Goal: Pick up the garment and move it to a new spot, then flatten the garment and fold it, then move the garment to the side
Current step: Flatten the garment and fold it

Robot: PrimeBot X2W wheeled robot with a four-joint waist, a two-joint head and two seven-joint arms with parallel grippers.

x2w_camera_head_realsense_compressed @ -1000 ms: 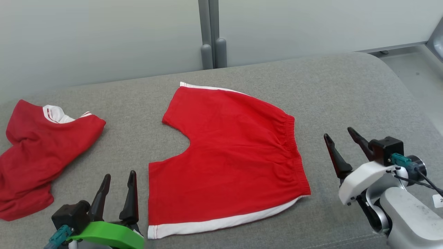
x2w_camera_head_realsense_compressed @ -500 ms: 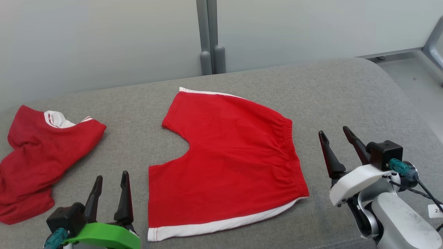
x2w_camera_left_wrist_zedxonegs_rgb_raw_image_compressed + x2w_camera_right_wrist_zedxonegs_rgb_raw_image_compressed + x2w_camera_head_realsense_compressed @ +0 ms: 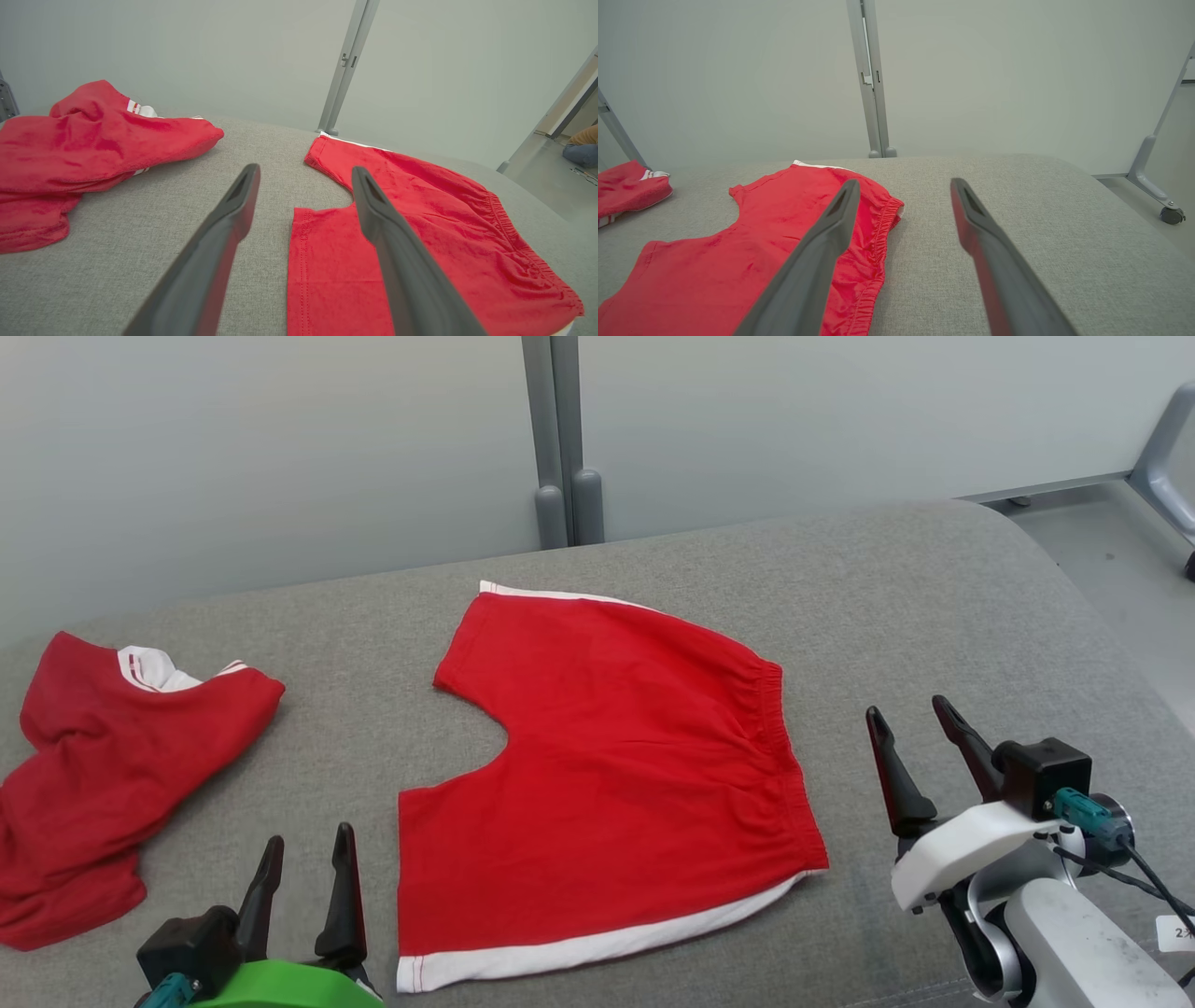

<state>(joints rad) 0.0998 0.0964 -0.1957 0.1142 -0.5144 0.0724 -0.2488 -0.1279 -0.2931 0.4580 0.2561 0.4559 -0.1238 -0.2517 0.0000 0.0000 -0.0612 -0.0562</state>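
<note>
The garment, a pair of red shorts (image 3: 607,784) with white hems, lies spread flat in the middle of the grey cushion (image 3: 934,607), waistband to the right. My left gripper (image 3: 310,835) hovers open just left of the shorts' near leg hem, nothing between its fingers. In the left wrist view the shorts (image 3: 420,242) lie under and beyond the right finger of the open left gripper (image 3: 304,168). My right gripper (image 3: 906,707) stands open right of the waistband, apart from it. The right wrist view has the waistband (image 3: 882,228) left of the open right gripper (image 3: 904,180).
A second red garment (image 3: 112,756) with a white striped collar lies crumpled at the cushion's left end. A grey post (image 3: 555,439) and pale wall panels stand behind. The cushion's rounded right edge drops to the floor (image 3: 1120,579). A person's arm (image 3: 584,144) shows far right.
The head camera has shifted slightly, so the whole scene sits a little lower. Both grippers stay open and have barely moved. Neither garment has moved.
</note>
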